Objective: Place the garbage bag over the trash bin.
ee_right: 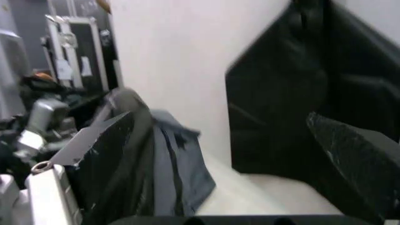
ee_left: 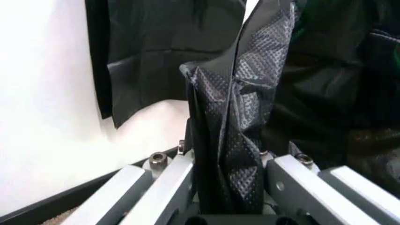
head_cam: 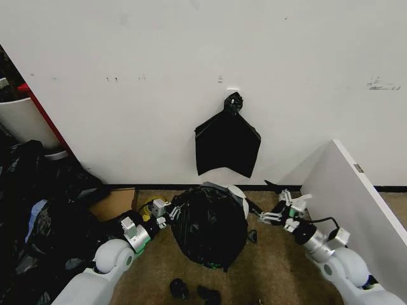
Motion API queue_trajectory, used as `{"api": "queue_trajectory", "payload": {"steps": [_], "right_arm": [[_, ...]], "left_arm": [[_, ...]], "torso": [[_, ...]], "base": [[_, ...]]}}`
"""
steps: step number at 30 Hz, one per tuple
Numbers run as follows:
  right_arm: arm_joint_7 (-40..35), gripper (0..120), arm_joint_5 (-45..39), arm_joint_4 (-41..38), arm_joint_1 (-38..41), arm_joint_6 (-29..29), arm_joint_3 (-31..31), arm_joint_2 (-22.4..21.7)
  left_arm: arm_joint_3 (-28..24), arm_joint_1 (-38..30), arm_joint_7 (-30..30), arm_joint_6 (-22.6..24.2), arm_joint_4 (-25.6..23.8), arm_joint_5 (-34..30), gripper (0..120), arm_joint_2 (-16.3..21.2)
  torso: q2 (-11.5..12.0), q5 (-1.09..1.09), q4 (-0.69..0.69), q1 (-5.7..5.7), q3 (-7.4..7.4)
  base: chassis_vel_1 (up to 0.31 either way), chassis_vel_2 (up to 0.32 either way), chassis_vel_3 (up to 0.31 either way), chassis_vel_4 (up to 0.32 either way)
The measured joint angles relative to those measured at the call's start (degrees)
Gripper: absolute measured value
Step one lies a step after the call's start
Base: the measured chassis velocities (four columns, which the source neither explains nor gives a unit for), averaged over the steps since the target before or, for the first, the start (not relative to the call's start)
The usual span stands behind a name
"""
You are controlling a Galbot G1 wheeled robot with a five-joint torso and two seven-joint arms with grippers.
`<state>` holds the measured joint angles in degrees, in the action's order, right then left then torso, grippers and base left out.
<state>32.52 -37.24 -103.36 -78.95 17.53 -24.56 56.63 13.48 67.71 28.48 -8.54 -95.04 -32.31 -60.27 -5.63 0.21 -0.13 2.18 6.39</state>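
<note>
The glossy black garbage bag is draped over the trash bin, of which a strip of cream rim shows at the back right. At the bag's left edge my left gripper is shut on a fold of the film. In the left wrist view the dimpled fold runs up between the two metal fingers of my left gripper. My right gripper stands at the bag's right side. Its fingers are spread wide in the right wrist view, with some bag film lying beside one of them.
A flat black bag bunch hangs knotted on the white wall behind the bin. A heap of black bags and a white tub fill the left side. A white panel stands at the right. Dark scraps lie on the carpet.
</note>
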Motion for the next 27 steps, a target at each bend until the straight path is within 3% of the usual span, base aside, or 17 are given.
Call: {"api": "queue_trajectory", "payload": {"steps": [6, 14, 22, 27], "right_arm": [[-3.2, 100, -0.1, 1.9, 0.4, -2.3, 1.9, 0.1], [-0.3, 100, -2.8, 3.2, 1.5, -5.4, 2.4, -0.7], [-0.2, 100, 3.4, 7.9, 3.2, -1.9, 2.2, 0.9], [-7.2, 100, 5.5, 8.5, 3.8, 0.1, 2.6, 1.6]], "left_arm": [[0.1, 0.4, 0.8, 0.2, 0.0, 0.5, 1, -0.1], [0.5, 0.5, 1.8, 0.2, -0.8, 0.8, 1, 0.1], [0.9, 0.7, 1.8, 1.6, -2.5, -1.5, 1, 0.3], [0.8, 0.9, 1.6, 2.1, -2.9, -1.9, 1, 0.1]], "torso": [[0.0, -0.01, 0.00, 0.00, 0.00], [0.0, -0.01, 0.00, 0.00, 0.00], [0.0, 0.00, 0.00, 0.00, 0.00], [0.0, 0.00, 0.00, 0.00, 0.00]], "base": [[0.000, 0.000, 0.000, 0.000], [0.000, 0.000, 0.000, 0.000], [0.000, 0.000, 0.000, 0.000], [0.000, 0.000, 0.000, 0.000]]}}
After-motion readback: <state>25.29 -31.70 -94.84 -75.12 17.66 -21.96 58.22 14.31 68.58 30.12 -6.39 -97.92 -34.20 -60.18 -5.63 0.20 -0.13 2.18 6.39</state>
